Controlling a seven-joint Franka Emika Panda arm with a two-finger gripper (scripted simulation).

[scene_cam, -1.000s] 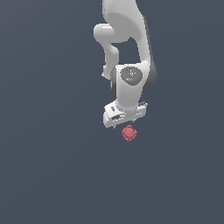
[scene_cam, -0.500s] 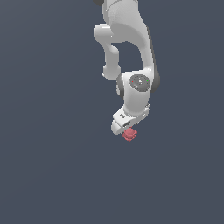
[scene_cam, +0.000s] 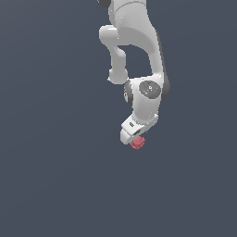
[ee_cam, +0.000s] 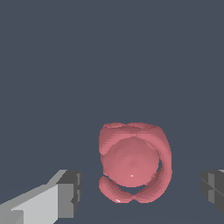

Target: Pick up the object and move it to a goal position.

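The object (scene_cam: 137,142) is a small matte red lumpy roundish item lying on the dark grey floor. In the exterior view the white gripper (scene_cam: 131,135) hangs right over it and covers part of it. In the wrist view the object (ee_cam: 133,162) sits between the two fingers, one finger (ee_cam: 70,193) on one side and the other finger (ee_cam: 213,190) on the other, with clear gaps on both sides. The gripper (ee_cam: 141,192) is open and touches nothing.
The white arm (scene_cam: 136,51) reaches down from the top of the exterior view. A plain dark grey surface (scene_cam: 51,176) lies all around the object. No goal marker shows.
The gripper has come down and over the object, and the wrist has turned. The object has not moved.
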